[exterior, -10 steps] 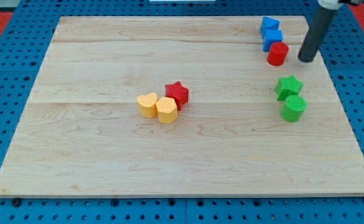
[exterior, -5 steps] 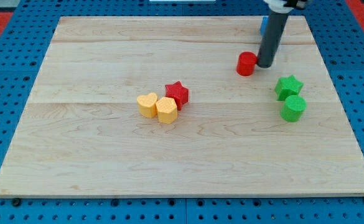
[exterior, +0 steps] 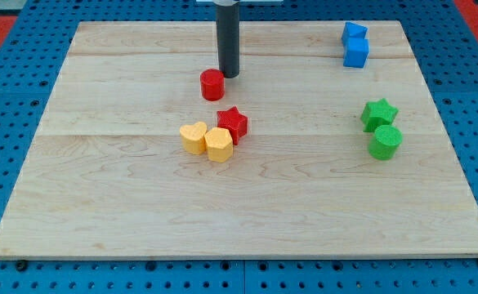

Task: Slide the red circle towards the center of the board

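The red circle (exterior: pixel 212 84) stands on the wooden board (exterior: pixel 140 204), above the middle and a little to the view's left. My tip (exterior: pixel 229 75) is right beside it, at its upper right edge, touching or nearly so. The dark rod rises from there to the view's top. Just below the red circle sits a red star (exterior: pixel 233 122).
Two yellow blocks (exterior: pixel 194 137) (exterior: pixel 219 144) touch each other left of and below the red star. Two blue blocks (exterior: pixel 355 45) sit at the top right. A green star (exterior: pixel 378 113) and a green circle (exterior: pixel 385 142) sit at the right.
My tip has swept from the top right towards the left, pushing the red circle away from the blue blocks to above the board's middle. The other blocks have not moved.
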`<state>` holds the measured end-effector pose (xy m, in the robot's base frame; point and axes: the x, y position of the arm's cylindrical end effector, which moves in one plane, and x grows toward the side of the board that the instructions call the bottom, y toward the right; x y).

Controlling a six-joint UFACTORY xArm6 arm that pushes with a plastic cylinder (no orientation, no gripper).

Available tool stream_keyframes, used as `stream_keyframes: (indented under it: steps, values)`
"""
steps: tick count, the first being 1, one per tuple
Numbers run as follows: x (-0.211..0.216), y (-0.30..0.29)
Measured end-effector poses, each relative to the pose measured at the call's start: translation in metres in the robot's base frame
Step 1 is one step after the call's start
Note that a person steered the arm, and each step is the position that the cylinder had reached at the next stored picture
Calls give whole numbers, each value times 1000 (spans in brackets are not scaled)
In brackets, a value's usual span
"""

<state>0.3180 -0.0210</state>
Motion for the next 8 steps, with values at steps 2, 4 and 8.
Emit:
stream_keyframes:
  steps: [2,4,8]
  values:
    - [0,-51]
    - [5,-50]
    - [31,-24]
